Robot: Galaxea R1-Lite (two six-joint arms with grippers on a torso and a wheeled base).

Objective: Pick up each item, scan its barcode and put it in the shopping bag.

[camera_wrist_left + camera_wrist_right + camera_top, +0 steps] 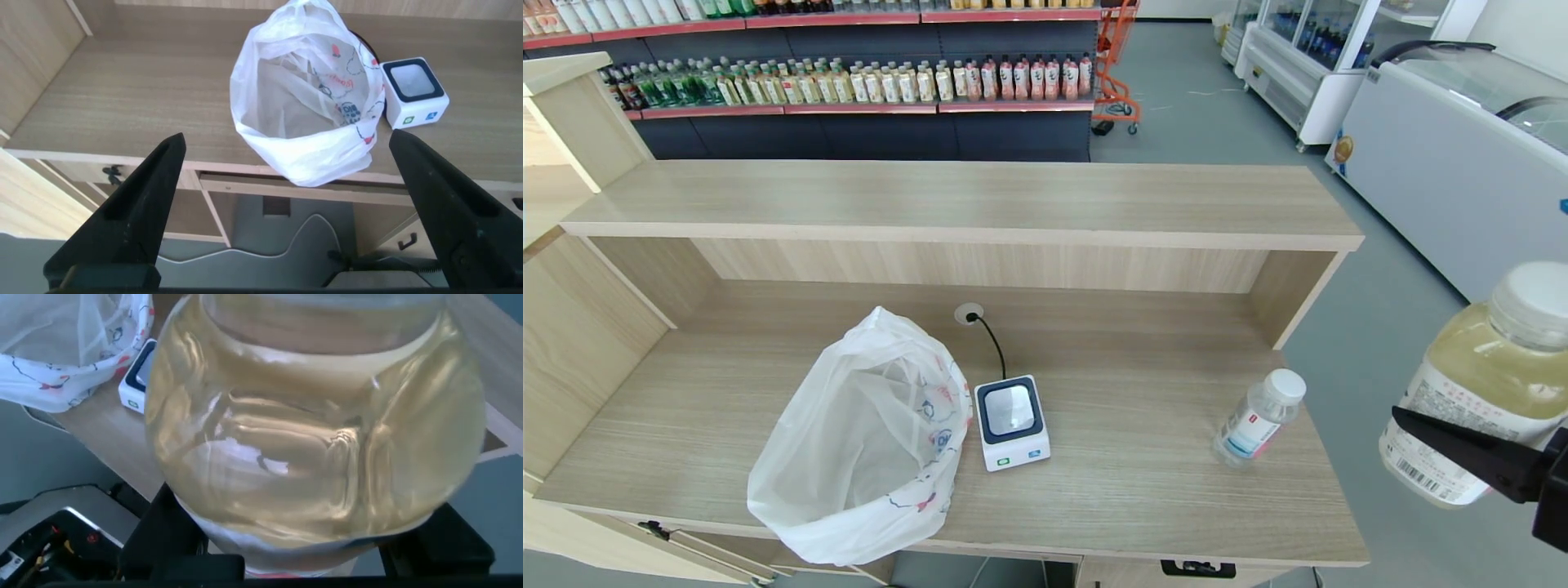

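My right gripper [1515, 469] is shut on a juice bottle [1482, 384] with pale yellow drink, a white cap and a white label. It holds the bottle in the air off the counter's right end; the same juice bottle [315, 425] looms close in the right wrist view. A small clear water bottle [1259, 416] with a white cap stands on the counter at the right. The white barcode scanner [1010, 420] sits mid-counter, beside the open white shopping bag [866, 449]. My left gripper [290, 220] is open, held in the air short of the counter's front edge, facing the shopping bag [309, 90].
The wooden counter [1135, 490] has a raised back shelf [956, 200] and side walls. A black cable [995, 343] runs from the scanner to a hole at the back. Freezers [1462, 147] stand on the floor to the right.
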